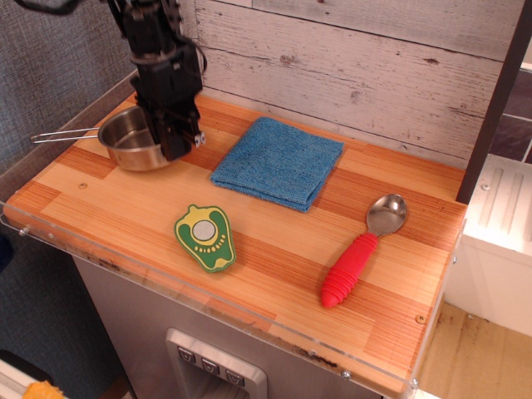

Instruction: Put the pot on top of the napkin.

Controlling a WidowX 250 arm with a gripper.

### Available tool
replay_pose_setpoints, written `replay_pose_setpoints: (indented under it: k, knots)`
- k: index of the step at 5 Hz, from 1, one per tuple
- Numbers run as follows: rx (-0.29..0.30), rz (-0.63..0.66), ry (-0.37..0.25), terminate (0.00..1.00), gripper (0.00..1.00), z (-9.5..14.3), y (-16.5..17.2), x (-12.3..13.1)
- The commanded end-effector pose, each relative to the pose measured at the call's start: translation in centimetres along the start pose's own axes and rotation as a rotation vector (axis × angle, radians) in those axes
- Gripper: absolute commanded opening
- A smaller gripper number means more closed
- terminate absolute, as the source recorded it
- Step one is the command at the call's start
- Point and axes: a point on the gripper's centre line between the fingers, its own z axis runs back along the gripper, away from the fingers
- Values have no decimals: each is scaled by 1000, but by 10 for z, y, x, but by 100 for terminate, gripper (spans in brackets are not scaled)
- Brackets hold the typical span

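Pot (133, 140), shiny round steel with a thin wire handle, sits pinched at its rim in your gripper (176, 143). Your fuzzy square blue napkin (278, 160) lies flat just beside it on the wood-grain table (274, 249).

Wooden plank surface (274, 249) with a clear plastic edge along its front and left sides. Lying on it: a folded blue napkin (278, 160) near the back centre; a flat green-and-yellow pepper toy (204, 237) toward the front; a red-handled metal spoon (362, 250) at right, apart from both. Steel pot (133, 138) at back left.
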Motion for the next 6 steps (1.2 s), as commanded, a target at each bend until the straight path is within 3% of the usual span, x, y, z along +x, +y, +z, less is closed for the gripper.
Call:
replay_pose_setpoints:
  k: [1,3,4,6]
  knots:
    - [32,43,-99,0,0,58,-54,22]
    - [79,-161,-121,0,0,48,-116,69]
    - [106,-188,-112,0,0,35,-123,89]
    - [115,-160,-72,0,0,25,-109,90]
